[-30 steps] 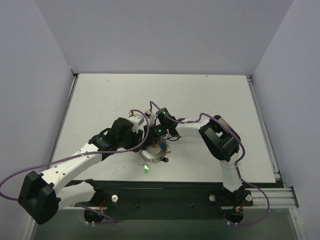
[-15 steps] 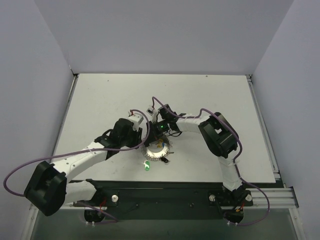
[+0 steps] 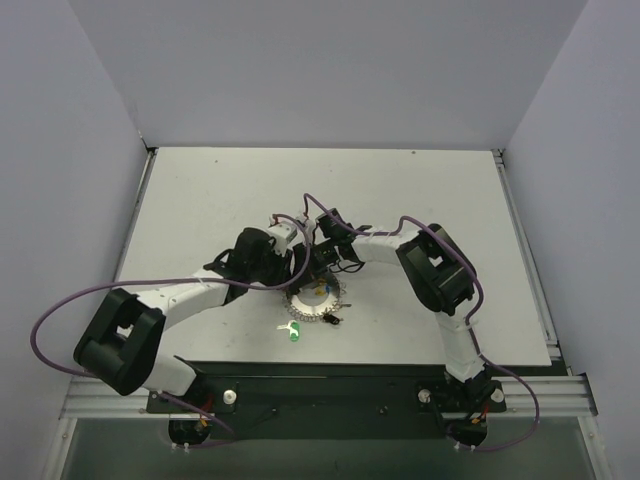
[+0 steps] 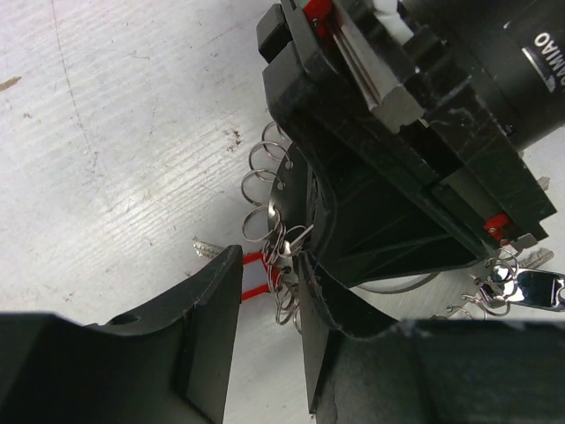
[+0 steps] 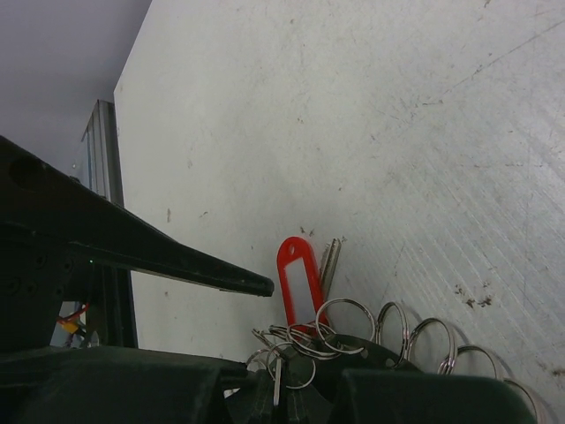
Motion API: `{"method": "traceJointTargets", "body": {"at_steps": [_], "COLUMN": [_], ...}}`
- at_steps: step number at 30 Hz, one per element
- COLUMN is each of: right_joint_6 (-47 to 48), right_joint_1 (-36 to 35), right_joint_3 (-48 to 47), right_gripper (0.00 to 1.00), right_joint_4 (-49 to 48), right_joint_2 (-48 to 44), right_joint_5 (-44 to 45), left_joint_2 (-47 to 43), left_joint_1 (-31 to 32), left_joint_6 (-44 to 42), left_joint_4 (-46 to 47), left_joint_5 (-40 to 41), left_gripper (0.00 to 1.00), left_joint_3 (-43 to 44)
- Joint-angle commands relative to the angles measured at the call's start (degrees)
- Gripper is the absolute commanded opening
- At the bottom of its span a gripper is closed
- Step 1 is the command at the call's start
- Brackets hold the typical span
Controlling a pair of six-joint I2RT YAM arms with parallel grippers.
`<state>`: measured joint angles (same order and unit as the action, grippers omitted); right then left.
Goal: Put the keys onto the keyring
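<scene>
The keyring (image 3: 313, 303), a broad flat metal ring fringed with small silver rings, lies near the table's front middle, and both grippers meet over its far edge. My right gripper (image 3: 318, 268) is shut on a bunch of its small rings (image 5: 349, 322). A red tag (image 5: 298, 287) and a silver key (image 5: 328, 262) hang just beyond them. My left gripper (image 4: 269, 296) is open, with one finger on each side of the same small rings (image 4: 284, 243). A green-headed key (image 3: 293, 331) lies loose just in front of the keyring. A dark-headed key (image 3: 331, 320) lies at its right front.
The white table (image 3: 200, 200) has grey walls on the left, back and right. A metal rail (image 3: 330, 380) carries the arm bases along the front edge. Purple cables loop over both arms.
My left arm has swung in, its elbow moving up and right, and its gripper has come close beside the right gripper. The keyring and the green-headed key have shifted slightly.
</scene>
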<state>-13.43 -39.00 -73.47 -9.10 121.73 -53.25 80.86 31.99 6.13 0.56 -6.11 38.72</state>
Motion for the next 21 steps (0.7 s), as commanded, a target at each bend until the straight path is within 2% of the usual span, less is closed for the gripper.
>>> {"method": "traceJointTargets", "body": {"at_steps": [1,10,16,21], "right_joint_6": [1.83,1.30,1.04,0.86], "right_joint_1": [0.51,0.68,0.68,0.68], "right_joint_3": [-0.62,-0.71,-0.71,-0.62], "right_gripper": [0.00,0.00,0.00,0.00], "right_joint_4": [2.25,1.81,1.63,1.63], "right_joint_2": [1.14,1.49,1.58,1.67], "right_joint_5": [0.17,-0.36,-0.36,-0.53], "left_joint_2": [1.76,-2.19,-3.95,-3.70], "left_joint_1": [-0.79,-3.15,-4.39,-4.30], "left_joint_6": [-2.35,-1.56,-0.86,-1.82], "left_joint_4": [4.10,4.89,3.84,2.61], "left_joint_5": [-3.56,-2.85,-2.68,-6.63], "left_gripper": [0.43,0.46,0.41,0.40], "left_joint_3": [2.85,0.31,-1.10,-1.45]}}
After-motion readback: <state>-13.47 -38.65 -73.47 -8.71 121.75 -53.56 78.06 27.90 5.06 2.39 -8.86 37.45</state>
